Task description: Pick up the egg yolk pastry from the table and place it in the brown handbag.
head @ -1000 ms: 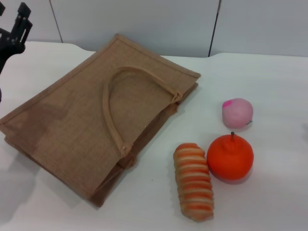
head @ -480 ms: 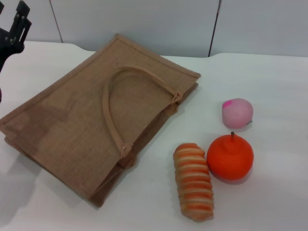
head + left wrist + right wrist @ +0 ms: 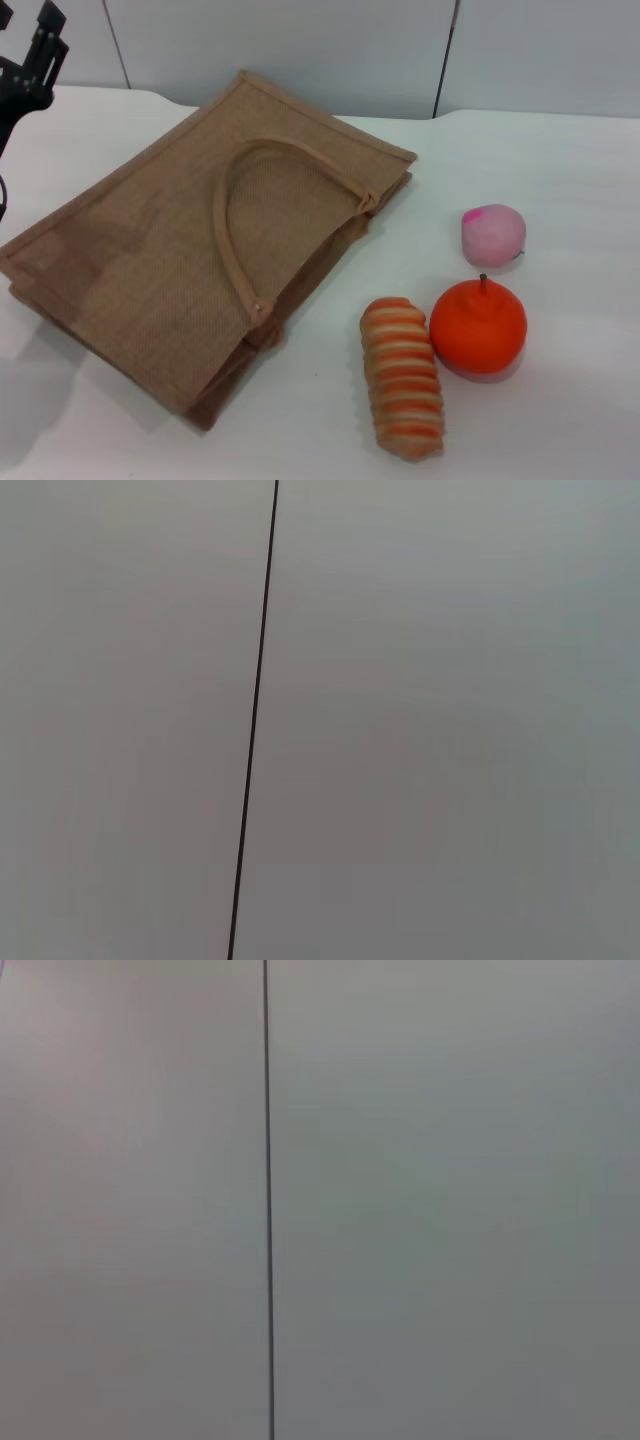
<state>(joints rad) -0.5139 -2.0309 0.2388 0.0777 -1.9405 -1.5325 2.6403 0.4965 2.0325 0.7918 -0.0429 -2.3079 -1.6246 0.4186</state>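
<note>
The brown handbag (image 3: 190,260) lies flat on the white table at the left and middle of the head view, with its looped handle (image 3: 232,215) on top. No egg yolk pastry shows in any view; it is hidden or out of view. My left gripper (image 3: 25,30) is raised at the far left corner, above and beyond the bag's left end, with its dark fingers (image 3: 46,38) apart and nothing between them. My right gripper is out of view. Both wrist views show only a grey wall panel with a dark seam.
A pink round bun (image 3: 493,234), an orange fruit (image 3: 478,327) and a long orange-striped bread roll (image 3: 402,377) lie to the right of the bag. The white table (image 3: 560,180) ends at a grey panelled wall behind.
My left gripper has risen slightly at the top left corner. The bag and the food items have not moved.
</note>
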